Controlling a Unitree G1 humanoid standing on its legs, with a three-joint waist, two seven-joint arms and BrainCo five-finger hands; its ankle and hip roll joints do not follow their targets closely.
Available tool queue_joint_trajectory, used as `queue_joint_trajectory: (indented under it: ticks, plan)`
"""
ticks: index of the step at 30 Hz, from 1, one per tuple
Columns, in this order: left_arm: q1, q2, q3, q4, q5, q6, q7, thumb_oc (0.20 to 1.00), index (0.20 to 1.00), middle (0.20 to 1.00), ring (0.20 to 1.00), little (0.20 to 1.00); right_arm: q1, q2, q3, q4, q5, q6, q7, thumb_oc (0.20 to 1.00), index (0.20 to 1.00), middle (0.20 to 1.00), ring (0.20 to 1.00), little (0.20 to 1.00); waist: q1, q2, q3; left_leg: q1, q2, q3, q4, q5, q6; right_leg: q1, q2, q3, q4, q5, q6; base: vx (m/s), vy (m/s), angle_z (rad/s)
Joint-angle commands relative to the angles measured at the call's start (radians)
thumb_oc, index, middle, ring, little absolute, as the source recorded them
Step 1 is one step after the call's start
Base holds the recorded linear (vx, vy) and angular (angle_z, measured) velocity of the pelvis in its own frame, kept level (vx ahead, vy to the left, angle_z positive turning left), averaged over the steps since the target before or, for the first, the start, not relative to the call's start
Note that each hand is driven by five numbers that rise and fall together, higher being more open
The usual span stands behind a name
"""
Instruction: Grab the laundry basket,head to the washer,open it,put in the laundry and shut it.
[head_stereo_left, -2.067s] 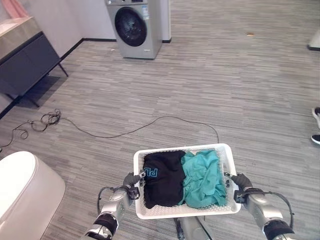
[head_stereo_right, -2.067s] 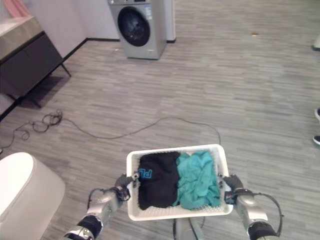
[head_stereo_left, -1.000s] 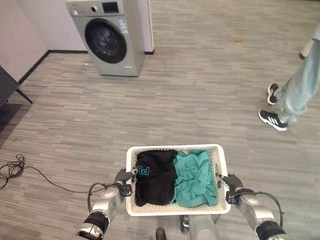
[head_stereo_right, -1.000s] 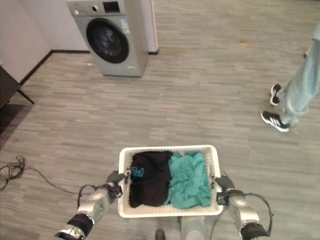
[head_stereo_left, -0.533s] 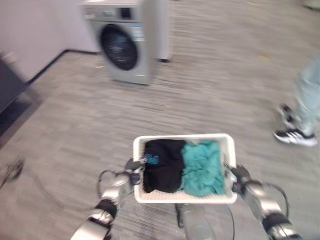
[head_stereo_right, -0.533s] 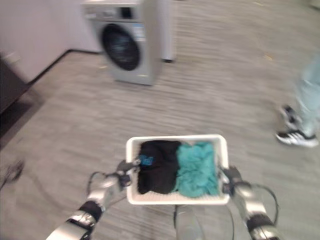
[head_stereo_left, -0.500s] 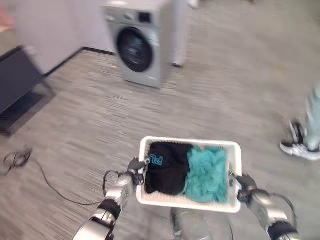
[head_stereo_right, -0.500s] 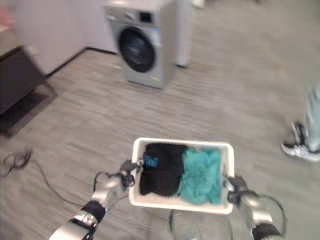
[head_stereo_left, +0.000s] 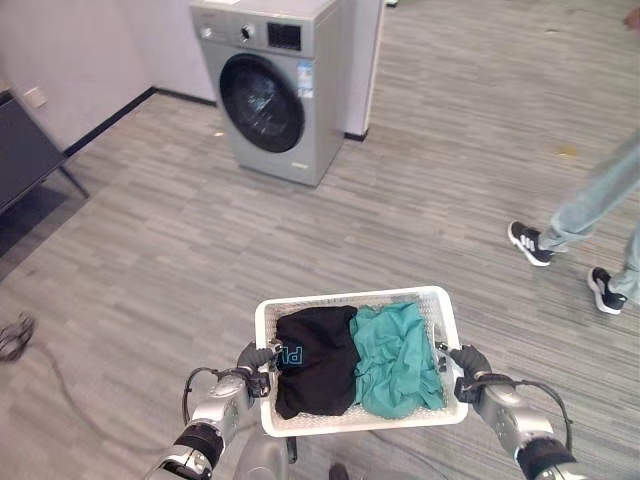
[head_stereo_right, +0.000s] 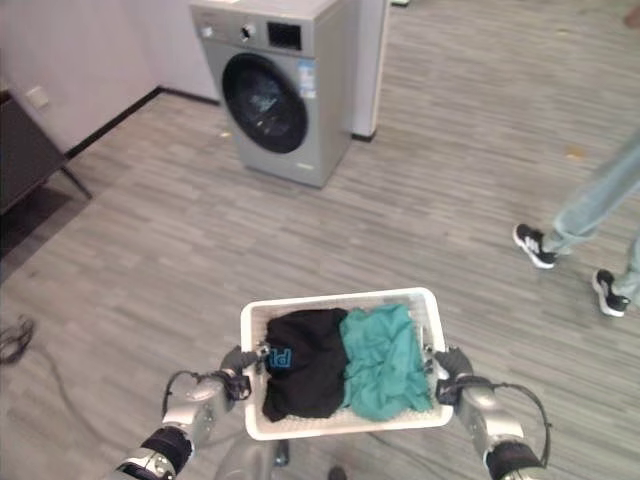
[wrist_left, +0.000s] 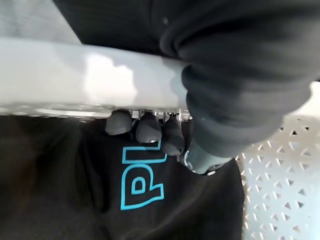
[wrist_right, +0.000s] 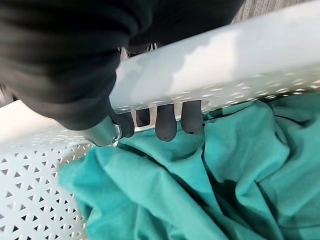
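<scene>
Wrist views show fingertips (wrist_left: 149, 129) hooked under the basket (head_stereo_left: 262, 320) rim.

- Grey wood-look plank floor (head_stereo_left: 430, 170), boards running across the view.
- Pale wall (head_stereo_left: 70, 45) at far left, with a dark skirting strip along its foot and a white socket (low on the wall).
- Dark cabinet (head_stereo_left: 22, 160) on slanted legs at the left edge.
- A person's legs (head_stereo_left: 590, 205) in light trousers and dark shoes, at right.
</scene>
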Motion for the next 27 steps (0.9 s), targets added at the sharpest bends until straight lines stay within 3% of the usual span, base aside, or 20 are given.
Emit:
queue_joint_trajectory:
  ticks: [1,6,12,14,15,16,18,21,23,25,27]
  plan:
    - [-0.103,0.021,0.014,-0.017,-0.032,-0.087,0.001,0.2,0.2,0.2,0.2,0.2,-0.036,0.019,0.013,-0.087,0.069,-0.086,0.155,0.2,0.2,0.2,0.2,0.2,0.036,0.004,-0.095,-0.009,0.005,0.067,0.082,-0.052,-0.053,-0.136,-0.11,-0.086,0.197,0.084,0.135,0.31,0.18,-0.85]
    - [-0.071,0.044,0.014,-0.017,-0.017,-0.069,-0.023,0.2,0.2,0.2,0.2,0.2,0.007,0.023,-0.028,-0.047,0.096,-0.08,0.184,0.2,0.2,0.2,0.2,0.2,0.076,-0.028,-0.117,0.047,-0.061,0.07,0.072,-0.095,-0.02,-0.144,-0.142,-0.115,0.29,0.228,0.194,0.31,0.169,-0.1]
    - [-0.046,0.039,0.027,0.017,-0.02,-0.061,-0.039,0.2,0.2,0.2,0.2,0.2,0.016,0.026,-0.033,-0.038,0.092,-0.067,0.203,0.2,0.2,0.2,0.2,0.2,0.1,-0.043,-0.13,0.072,-0.09,0.057,0.053,-0.093,-0.009,-0.132,-0.146,-0.126,0.298,0.286,0.216,0.12,0.057,0.45]
    - [-0.038,0.04,0.03,0.023,-0.012,-0.062,-0.033,0.2,0.2,0.2,0.2,0.2,0.018,0.028,-0.029,-0.041,0.088,-0.069,0.204,0.2,0.2,0.2,0.2,0.2,0.104,-0.045,-0.133,0.08,-0.089,0.053,0.042,-0.087,-0.008,-0.146,-0.147,-0.129,0.325,0.307,0.224,0.05,0.057,0.07]
    - [-0.034,0.042,0.034,0.031,-0.002,-0.058,-0.035,0.2,0.2,0.2,0.2,0.2,0.014,0.025,-0.024,-0.048,0.084,-0.069,0.203,0.2,0.2,0.2,0.2,0.2,0.1,-0.034,-0.122,0.104,-0.078,0.057,0.018,-0.094,-0.002,-0.213,-0.154,-0.146,0.417,0.374,0.247,0.0,0.108,-0.06]
    - [-0.037,0.046,0.036,0.041,0.002,-0.058,-0.033,0.2,0.2,0.2,0.2,0.2,0.008,0.023,-0.017,-0.05,0.078,-0.069,0.204,0.2,0.2,0.2,0.2,0.2,0.087,-0.021,-0.104,0.13,-0.059,0.062,-0.007,-0.099,-0.001,-0.26,-0.156,-0.165,0.482,0.404,0.25,0.0,0.146,-0.07]
    - [-0.046,0.046,0.042,0.042,0.0,-0.059,-0.025,0.2,0.2,0.2,0.2,0.2,0.001,0.028,-0.006,-0.057,0.068,-0.069,0.204,0.2,0.2,0.2,0.2,0.2,0.061,0.005,-0.073,0.17,-0.029,0.062,-0.034,-0.1,-0.003,-0.322,-0.164,-0.211,0.56,0.37,0.235,0.05,0.121,-0.09]
    - [-0.069,0.059,0.05,0.016,0.007,-0.06,-0.016,0.2,0.2,0.2,0.2,0.2,-0.007,0.024,0.011,-0.1,0.045,-0.054,0.207,0.2,0.2,0.2,0.2,0.2,0.016,0.009,-0.051,0.219,-0.017,0.068,-0.075,-0.11,-0.02,-0.408,-0.192,-0.264,0.437,0.279,0.189,0.15,0.013,-0.06]
    - [-0.067,0.066,0.046,-0.011,0.01,-0.061,-0.01,0.2,0.2,0.2,0.2,0.2,-0.021,0.014,0.023,-0.11,0.037,-0.052,0.201,0.2,0.2,0.2,0.2,0.2,-0.002,0.003,-0.039,0.232,-0.02,0.063,-0.076,-0.122,-0.035,-0.413,-0.188,-0.257,0.304,0.239,0.174,0.19,-0.11,0.02]
    - [-0.065,0.066,0.042,-0.029,0.02,-0.058,-0.005,0.2,0.2,0.2,0.2,0.2,-0.04,0.011,0.027,-0.11,0.039,-0.05,0.182,0.2,0.2,0.2,0.2,0.2,-0.018,-0.01,-0.034,0.243,-0.034,0.05,-0.073,-0.134,-0.046,-0.441,-0.157,-0.201,0.185,0.238,0.17,0.23,-0.143,0.15]
    - [-0.069,0.069,0.043,-0.041,0.03,-0.059,-0.007,0.2,0.2,0.2,0.2,0.2,-0.057,0.01,0.027,-0.114,0.051,-0.052,0.167,0.2,0.2,0.2,0.2,0.2,-0.034,-0.015,-0.023,0.278,-0.04,0.046,-0.069,-0.165,-0.062,-0.469,-0.165,-0.193,0.037,0.28,0.178,0.29,-0.162,0.09]
